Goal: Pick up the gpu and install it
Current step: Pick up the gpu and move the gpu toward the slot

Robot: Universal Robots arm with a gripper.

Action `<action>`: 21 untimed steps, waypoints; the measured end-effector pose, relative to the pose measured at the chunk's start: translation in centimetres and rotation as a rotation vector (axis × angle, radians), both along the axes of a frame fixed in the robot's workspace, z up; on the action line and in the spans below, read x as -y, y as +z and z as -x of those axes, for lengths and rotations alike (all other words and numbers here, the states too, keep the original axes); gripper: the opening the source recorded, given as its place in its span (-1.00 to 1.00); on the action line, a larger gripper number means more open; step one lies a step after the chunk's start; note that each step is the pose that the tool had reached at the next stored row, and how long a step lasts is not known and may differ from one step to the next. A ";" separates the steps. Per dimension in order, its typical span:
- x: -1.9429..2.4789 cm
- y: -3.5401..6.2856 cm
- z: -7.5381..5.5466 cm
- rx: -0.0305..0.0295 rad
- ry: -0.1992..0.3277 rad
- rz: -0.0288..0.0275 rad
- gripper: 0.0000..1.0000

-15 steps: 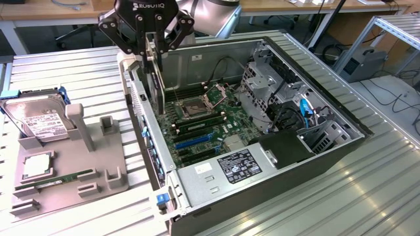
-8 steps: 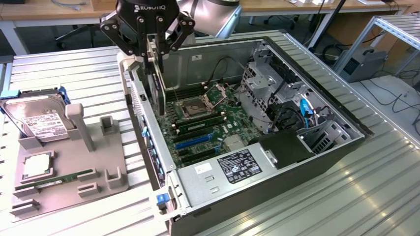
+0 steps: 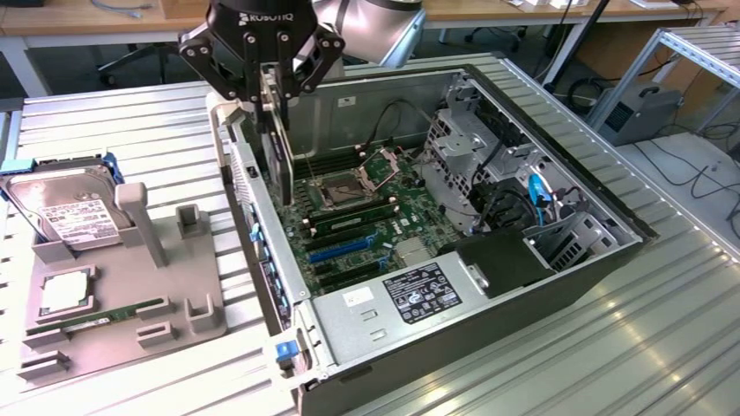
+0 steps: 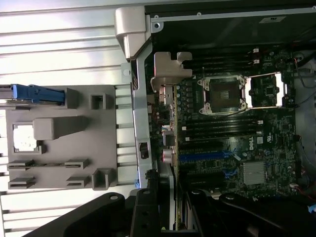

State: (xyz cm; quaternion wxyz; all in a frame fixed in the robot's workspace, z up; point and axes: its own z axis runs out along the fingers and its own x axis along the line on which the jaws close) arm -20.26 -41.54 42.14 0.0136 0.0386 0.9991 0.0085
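A black robot gripper (image 3: 273, 87) is clamping a thin dark rectangular gpu card (image 3: 275, 152) by its upper end. The card is hanging straight below the jaws (edge-on, long axis apparently vertical), over the green motherboard (image 3: 359, 221) inside an open grey computer case (image 3: 497, 347), beside its wall at the exterior view's left.

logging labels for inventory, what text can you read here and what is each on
"ROBOTIQ": on the gripper
hard drive label: too small to read
power supply label: too small to read
white sticker on the case wall: blurred
gpu held in the gripper: nothing legible
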 end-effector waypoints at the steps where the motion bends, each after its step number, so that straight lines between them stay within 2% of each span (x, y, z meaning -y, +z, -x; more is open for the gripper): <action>1: 0.00 -0.04 0.0 0.0000 0.000 0.0000 -0.47; 21: 0.00 -0.70 -0.2 0.0000 0.000 0.0003 -0.47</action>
